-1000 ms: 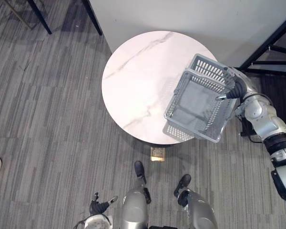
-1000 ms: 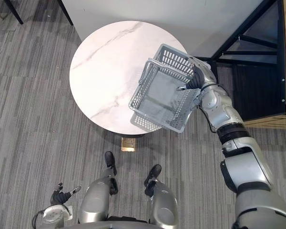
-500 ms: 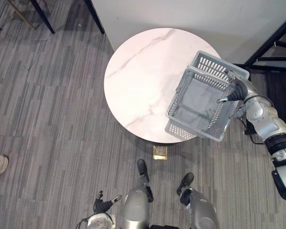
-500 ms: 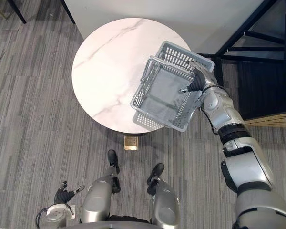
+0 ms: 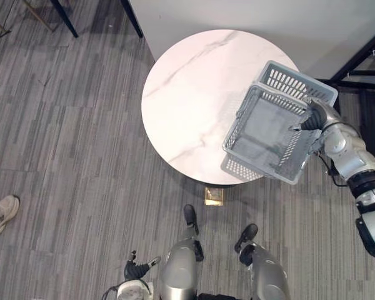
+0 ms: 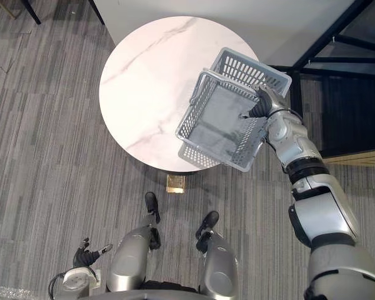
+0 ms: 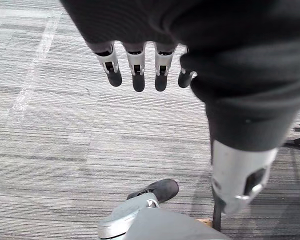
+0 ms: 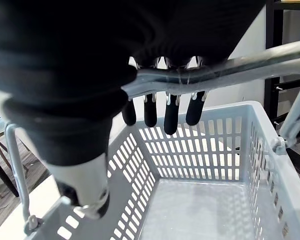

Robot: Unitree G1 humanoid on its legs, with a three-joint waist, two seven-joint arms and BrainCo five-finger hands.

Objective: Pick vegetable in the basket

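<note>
The right hand (image 8: pixel 165 107) is just starting to close round the basket's handle (image 8: pixel 230 70), its fingers still mostly straight. Seen from the head, the basket is at about 4 o'clock on the round bench (image 5: pixel 187 94), tilted and reaching out past the rim. Whether its underside touches the top cannot be told. The left hand (image 7: pixel 135 65) hangs low beside the legs over the carpet (image 5: pixel 62 125), its fingers slack and holding nothing.

Judged from this, the task is at an early stage. The basket is not yet gripped, and its floor is bare, so finding a vegetable, lifting it and dropping it in all seem left to do.

The right wrist view gives the still-open fingers at the handle and the bare inside of the basket close up. The head views give what that one cannot: where the basket sits against the bench, and a person's shoe (image 5: pixel 1 212) out at 9 o'clock on the carpet.
</note>
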